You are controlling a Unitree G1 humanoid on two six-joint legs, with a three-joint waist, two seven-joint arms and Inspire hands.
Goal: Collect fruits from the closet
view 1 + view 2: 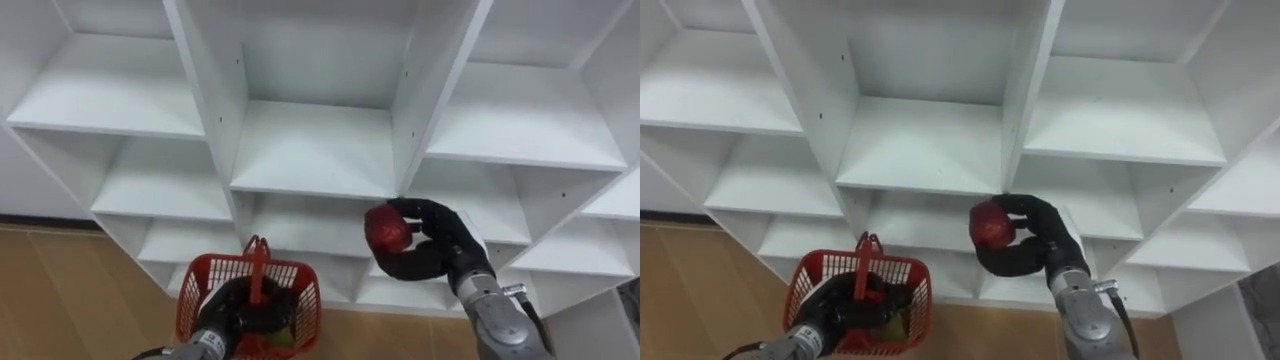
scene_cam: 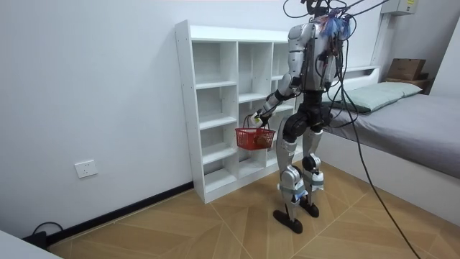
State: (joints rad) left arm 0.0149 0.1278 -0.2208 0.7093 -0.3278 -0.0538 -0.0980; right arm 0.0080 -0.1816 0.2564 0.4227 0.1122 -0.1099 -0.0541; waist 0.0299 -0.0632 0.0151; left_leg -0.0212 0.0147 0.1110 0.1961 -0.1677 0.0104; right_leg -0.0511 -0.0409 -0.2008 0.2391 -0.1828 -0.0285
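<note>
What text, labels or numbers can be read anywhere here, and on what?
No text can be read.
Yellow sticker at the room view's top right: print too small to read.
Cardboard box beyond the bed: no legible print.
Shelves, basket, red fruit: no text on them.

Soft, even indoor light falls bright on the white shelves and pale wall. Faint grey shadows lie under each shelf board, and the shelf lines splay outward toward the eye views' edges.
</note>
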